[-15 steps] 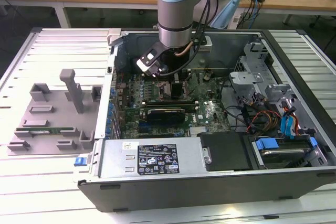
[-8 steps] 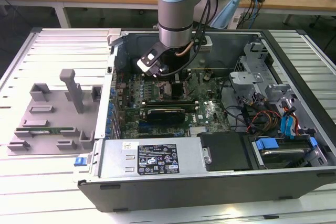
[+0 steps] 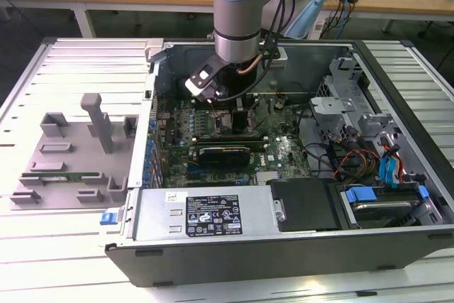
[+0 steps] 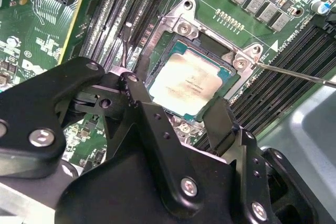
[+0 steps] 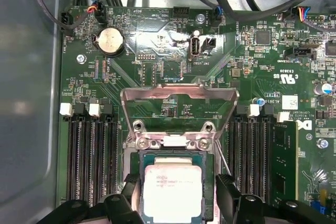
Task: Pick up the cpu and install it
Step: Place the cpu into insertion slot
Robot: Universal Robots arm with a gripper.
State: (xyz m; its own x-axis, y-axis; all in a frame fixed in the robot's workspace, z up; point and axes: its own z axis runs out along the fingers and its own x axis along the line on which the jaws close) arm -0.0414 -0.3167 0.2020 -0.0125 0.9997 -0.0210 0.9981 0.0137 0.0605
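Fingers [image 4: 220, 124] of the gripper [image 4: 178, 85] stand apart, one on each side of the socket [image 4: 181, 24], and clamp nothing. In the first wrist view a thin gap shows between each finger [image 5: 227, 190] and the cpu [image 5: 172, 187].

In the exterior view the arm [image 3: 241, 12] reaches down into the open case [image 3: 284, 253], its wrist above the socket. The green board [image 5: 157, 40] lies flat on the case floor and carries the socket. Dark slots [image 5: 89, 156] flank the socket on two opposite sides. The plate [image 5: 178, 95], a bent metal frame, stands raised from its hinge at one edge of the socket, clear of the opening. A thin lever [image 4: 294, 72] juts out past one corner of the socket.

The cpu [image 4: 191, 80] lies flat inside the socket, silver top up, with its darker rim showing all round. It looks level and seated, though the corners near the fingers are partly hidden.

By its look the cpu is light, stiff and thin. The metal top is probably slick, so a pinch there would likely slide. The safer hold is on two opposite edges of the rim, kept level. Its underside and the socket's contacts are likely the fragile parts, so any tilt or sideways drag inside the socket risks damage.
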